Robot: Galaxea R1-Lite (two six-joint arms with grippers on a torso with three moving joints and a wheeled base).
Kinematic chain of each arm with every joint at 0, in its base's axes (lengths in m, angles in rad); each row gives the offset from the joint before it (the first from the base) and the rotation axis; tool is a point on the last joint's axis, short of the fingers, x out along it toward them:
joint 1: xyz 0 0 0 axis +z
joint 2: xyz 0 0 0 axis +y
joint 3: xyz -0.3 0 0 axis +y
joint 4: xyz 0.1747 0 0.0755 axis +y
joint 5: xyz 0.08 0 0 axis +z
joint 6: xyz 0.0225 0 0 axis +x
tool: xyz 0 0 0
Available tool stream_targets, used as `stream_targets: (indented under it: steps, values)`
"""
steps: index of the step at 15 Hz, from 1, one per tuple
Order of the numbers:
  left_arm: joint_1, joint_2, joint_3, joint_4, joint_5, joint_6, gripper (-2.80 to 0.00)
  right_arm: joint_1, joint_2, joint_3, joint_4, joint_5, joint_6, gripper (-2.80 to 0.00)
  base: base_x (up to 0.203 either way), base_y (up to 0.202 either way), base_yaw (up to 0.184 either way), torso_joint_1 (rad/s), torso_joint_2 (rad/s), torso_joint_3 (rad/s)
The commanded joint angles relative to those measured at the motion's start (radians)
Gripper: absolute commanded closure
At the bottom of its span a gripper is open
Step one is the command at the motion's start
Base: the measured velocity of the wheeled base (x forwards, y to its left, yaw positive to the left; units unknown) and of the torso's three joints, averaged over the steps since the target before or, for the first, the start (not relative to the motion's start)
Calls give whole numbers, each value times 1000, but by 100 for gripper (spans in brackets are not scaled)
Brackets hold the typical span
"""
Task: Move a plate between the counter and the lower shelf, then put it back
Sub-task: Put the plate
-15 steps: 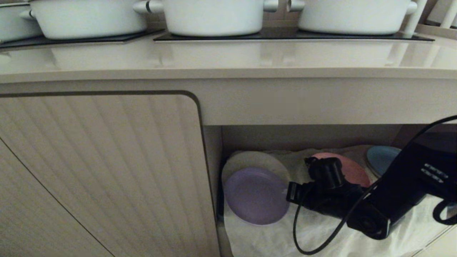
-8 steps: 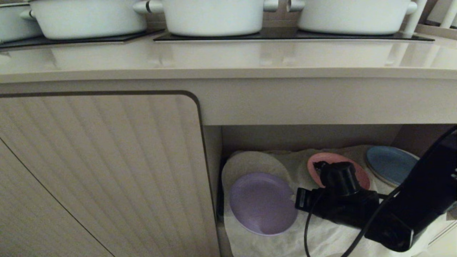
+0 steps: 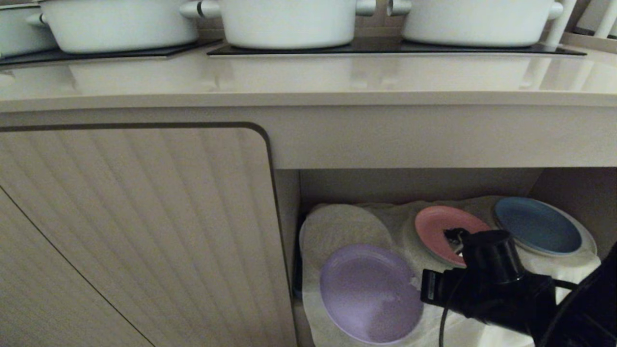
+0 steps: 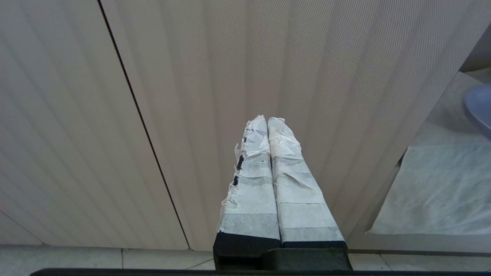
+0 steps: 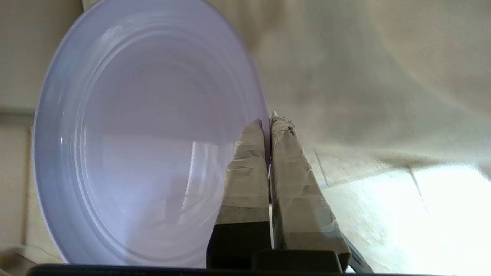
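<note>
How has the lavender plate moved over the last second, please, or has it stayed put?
Yes. The plate, pinched at its rim by the right gripper, has come out toward the camera and rightward, away from the cabinet door, which keeps its place.

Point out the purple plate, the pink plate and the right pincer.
Purple plate (image 3: pixel 366 291): head view, middle of its dish.
Pink plate (image 3: pixel 436 226): head view, bare left part of its dish.
Right pincer (image 5: pixel 269 120): right wrist view, between the taped fingertips, shut on the purple plate's rim.
</note>
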Motion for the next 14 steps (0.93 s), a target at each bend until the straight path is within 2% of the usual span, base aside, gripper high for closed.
stream_targets:
  steps: [1,6,10,14]
  values:
    - [0,1,0,-1,0,0,0,-1,-74,56,-7,1,-3,0,0,0,0,0,0,0]
    - [0,1,0,-1,0,0,0,-12,-199,132,2,4,-9,0,0,0,0,0,0,0]
    - [0,1,0,-1,0,0,0,-13,-334,217,13,6,-74,0,0,0,0,0,0,0]
    - [0,1,0,-1,0,0,0,-17,-485,258,176,7,-103,0,0,0,0,0,0,0]
